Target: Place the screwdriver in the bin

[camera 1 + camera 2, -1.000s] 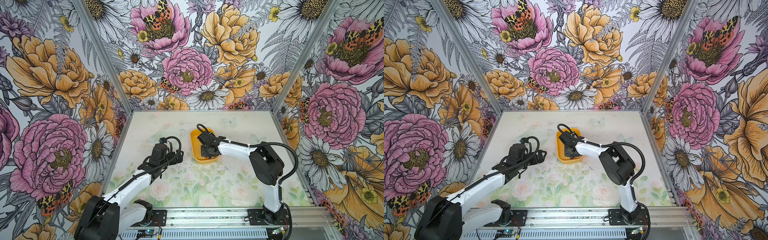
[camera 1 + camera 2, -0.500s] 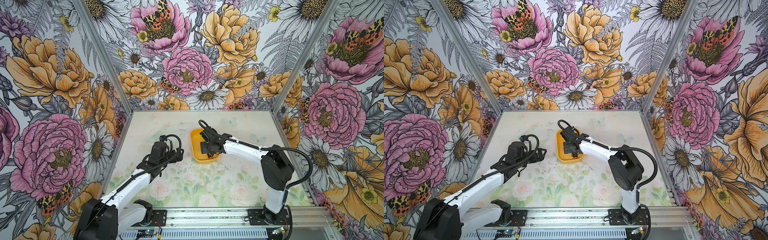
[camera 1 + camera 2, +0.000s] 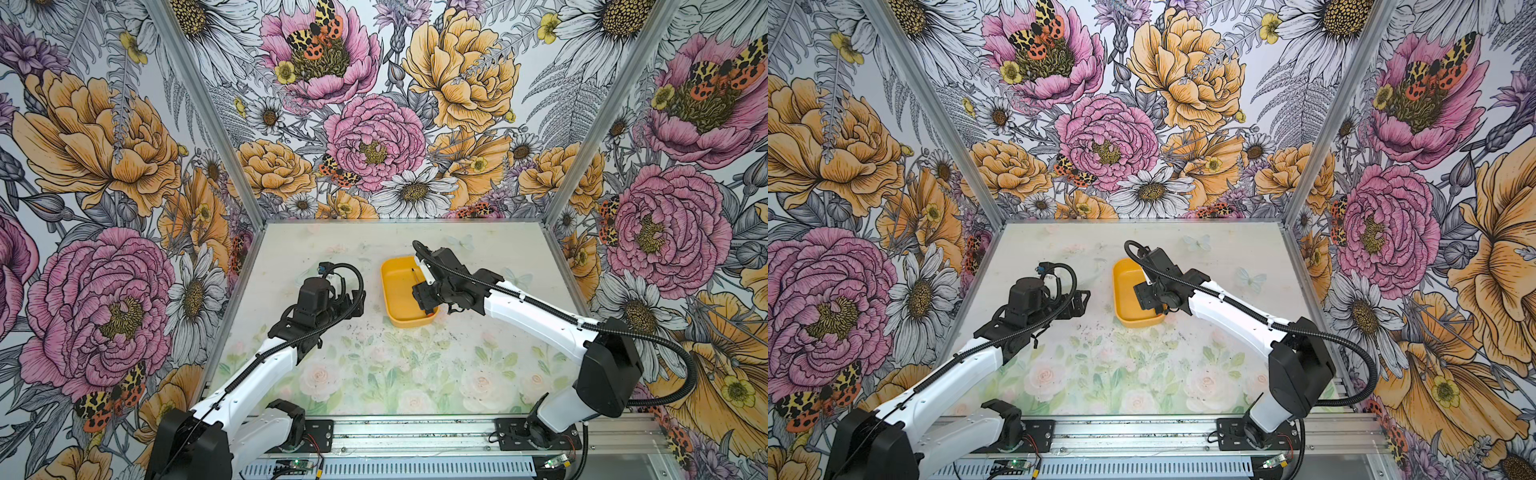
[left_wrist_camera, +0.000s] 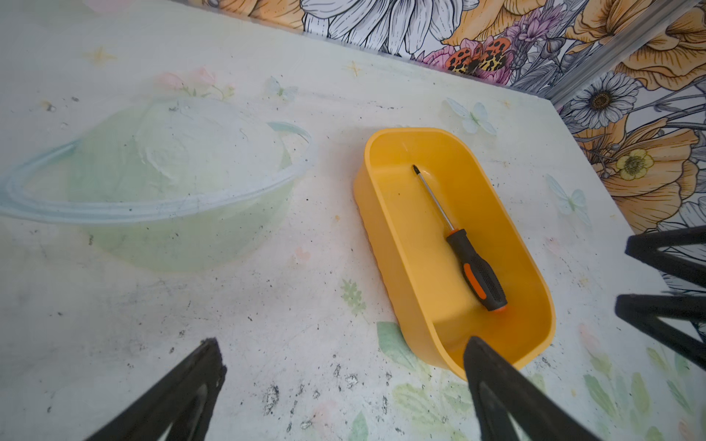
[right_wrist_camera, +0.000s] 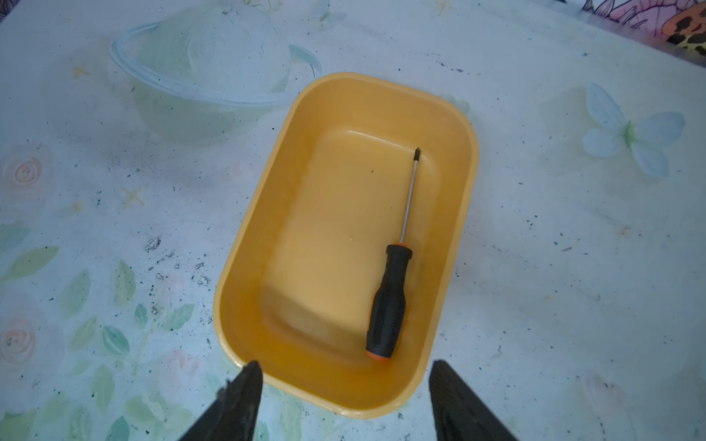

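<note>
Lying in bin point(image 5: 336, 229) | screwdriver point(image 5: 397, 263) | right end effector point(image 5: 345, 366) above, jaws apart

Just ahead of the right gripper point(image 5: 345, 368), whose jaws are looking like matt black plastic, the bin point(image 5: 273, 191) is showing smooth, faintly glossy yellow plastic. In it the screwdriver point(image 5: 397, 259) is gleaming along its bare metal shaft, its black handle looking matt and finely knurled. The bench point(image 5: 573, 267) is looking matt, scuffed with dark specks.
</note>
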